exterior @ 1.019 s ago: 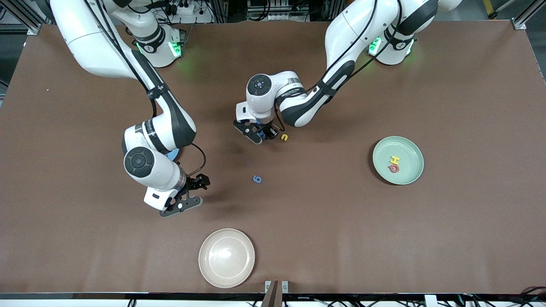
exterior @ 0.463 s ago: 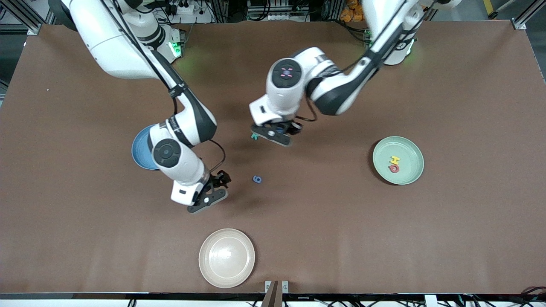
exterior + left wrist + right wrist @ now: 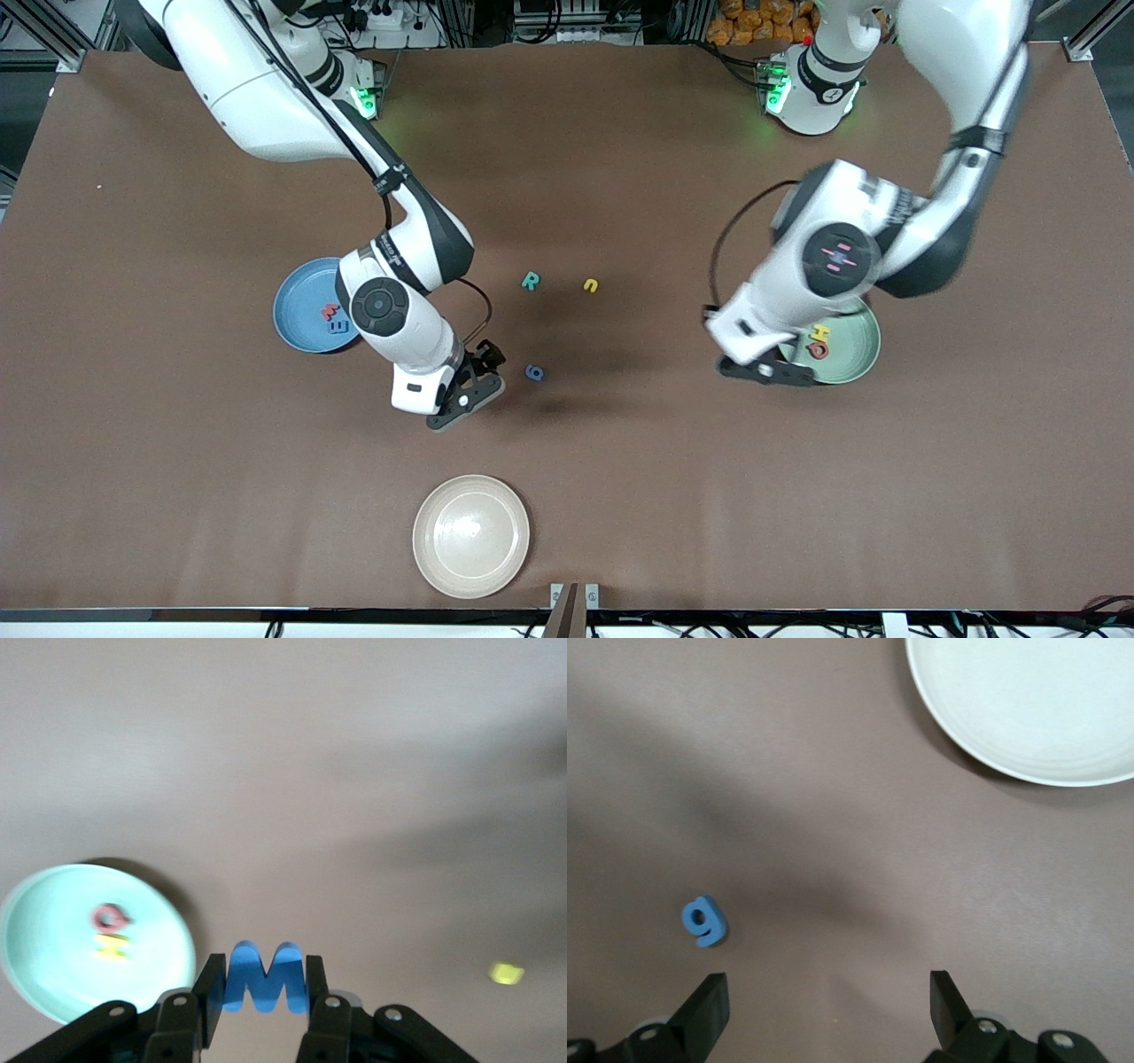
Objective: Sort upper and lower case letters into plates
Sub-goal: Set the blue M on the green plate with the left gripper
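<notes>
Left gripper point(image 3: 262, 1010) pinching blue M point(image 3: 264, 979), over table just beside mint plate point(image 3: 855, 368). Right gripper point(image 3: 828, 1001) spread wide, hovering near blue g point(image 3: 703, 920).

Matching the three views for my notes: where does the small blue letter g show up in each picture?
Front view: blue letter g lies on the table beside the right gripper.
Right wrist view: g just ahead of the open jaws.
Left wrist view: not in it.
Shared landmark: cream-white plate.
</notes>
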Motion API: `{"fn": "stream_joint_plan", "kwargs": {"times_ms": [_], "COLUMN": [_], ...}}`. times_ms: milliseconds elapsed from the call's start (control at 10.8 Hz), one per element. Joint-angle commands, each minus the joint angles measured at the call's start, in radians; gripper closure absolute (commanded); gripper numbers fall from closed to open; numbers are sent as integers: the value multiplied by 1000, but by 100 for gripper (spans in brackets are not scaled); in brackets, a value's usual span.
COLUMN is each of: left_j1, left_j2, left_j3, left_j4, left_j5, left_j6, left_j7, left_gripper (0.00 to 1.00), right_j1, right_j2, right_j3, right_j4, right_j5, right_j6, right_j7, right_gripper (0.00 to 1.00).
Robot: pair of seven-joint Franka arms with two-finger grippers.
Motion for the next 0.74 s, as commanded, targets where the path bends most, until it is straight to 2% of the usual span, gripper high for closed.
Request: {"fn": "stream_joint_plan", "kwargs": {"times_ms": [0,185,371,463,556,648], "left_j1": [123,203,238,251,248,249], "left_j2": [-23,-14,35,61,65,56], "left_j3": [-13,-13,-9,-9,-9,-12], "left_j4": [-127,-240,-267,-265,-264,-253], "left_j5": [42,94,176,200,203,203], "left_j6": [36,148,179,187,188,187], "left_j7": [117,140,142,143,142,145], "left_gripper": [100,100,100,86,57,1], "right_j1": [-27,-21,-7,-9,-9,-10], "right_j2": [32,30,30,30,29,24], "right_j3": [18,18,12,11,11,11], "right_j4": [17,15,14,14,15,15], "right_j5": [-10,-10,-16,-8,-5,-2], "right_j6": [5,17,20,20,19,11], "right_j7": [-20,-16,-20,-16,-10,-5], "right_gripper": [0,0,0,0,0,0]}}
